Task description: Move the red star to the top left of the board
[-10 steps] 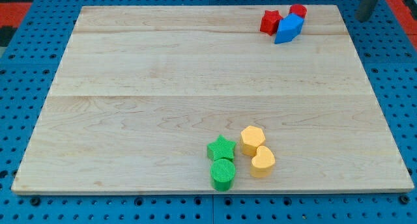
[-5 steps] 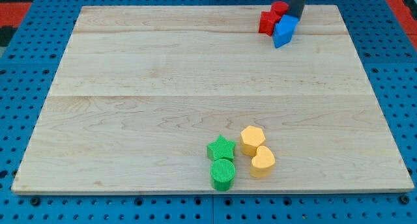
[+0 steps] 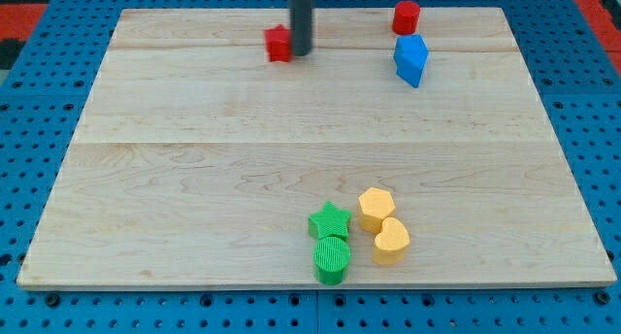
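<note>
Item: my tip (image 3: 302, 53), a bare rod with no jaws to spread or pinch, touching the red star's (image 3: 278, 45) right side to shove it leftward along the board's (image 3: 194, 179) top edge.

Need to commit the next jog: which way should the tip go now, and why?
Probably keep pushing toward the view's left. My tip sits against the right side of the red star, which lies near the top edge of the board but well short of its top-left corner.

no block left of red star (image 3: 278, 44)
</note>
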`<state>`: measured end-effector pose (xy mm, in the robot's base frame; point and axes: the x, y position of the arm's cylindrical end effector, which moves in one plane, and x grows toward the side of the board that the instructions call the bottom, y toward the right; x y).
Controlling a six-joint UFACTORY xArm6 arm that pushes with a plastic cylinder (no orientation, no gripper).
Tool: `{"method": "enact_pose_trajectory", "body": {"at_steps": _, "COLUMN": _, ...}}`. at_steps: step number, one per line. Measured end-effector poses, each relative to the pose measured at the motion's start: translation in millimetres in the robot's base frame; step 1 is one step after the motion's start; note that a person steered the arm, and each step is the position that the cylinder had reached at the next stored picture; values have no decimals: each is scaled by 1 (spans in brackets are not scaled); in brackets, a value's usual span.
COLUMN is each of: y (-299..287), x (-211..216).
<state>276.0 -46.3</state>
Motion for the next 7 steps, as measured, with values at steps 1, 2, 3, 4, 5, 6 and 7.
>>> {"method": "enact_pose_trajectory", "body": {"at_steps": 1, "y": -59, "x": -23}}
{"method": "enact_pose_trajectory", "body": {"at_steps": 2, "y": -95, "x": -40}}
{"method": "enact_pose_trajectory", "body": {"at_steps": 3, "y": -96, "x": -49}}
{"method": "enact_pose_trajectory", "body": {"at_steps": 4, "y": -87, "x": -52}}
{"method": "enact_pose_trajectory", "body": {"at_steps": 5, "y": -84, "x": -58}}
{"method": "enact_pose_trajectory", "body": {"at_steps": 6, "y": -97, "x": -67}}
{"method": "enact_pose_trajectory", "body": {"at_steps": 7, "y": -94, "x": -71}}
